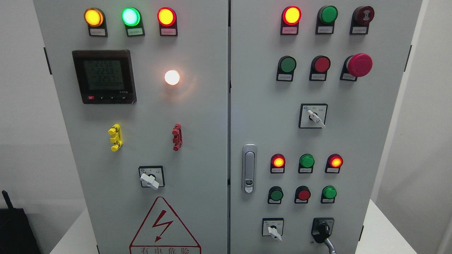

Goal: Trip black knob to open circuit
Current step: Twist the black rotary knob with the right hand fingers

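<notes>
Cabinet: grey two-door metal control cabinet (197, 116) fills the view, standing on a white surface (385, 229); both doors shut, seam running down the middle.
Black knob: black rotary knob on a black square plate (322, 228), lowest right corner of the right door, just right of a white-handled selector switch (273, 228). Its handle points down.
At the knob: a thin grey metallic piece (329, 245) slants from below the knob to the bottom edge; possibly part of a robot finger, too little shows to say.
Hands: neither left nor right robot hand can be made out, so whether they are spread or curled is not visible.
Left door, top: amber, green and red round lamps in a row (130, 17), all lit.
Left door, middle: black digital meter with a lit display (104, 76); a glowing white lamp (172, 77) to its right.
Left door, lower: yellow clip (115, 137) and red clip (177, 137); white-handled selector (151, 177) above a red lightning warning triangle (164, 227).
Right door: red mushroom stop button (358, 65) upper right; silver door latch (249, 168) near the seam; rows of red and green lamps and buttons between.
</notes>
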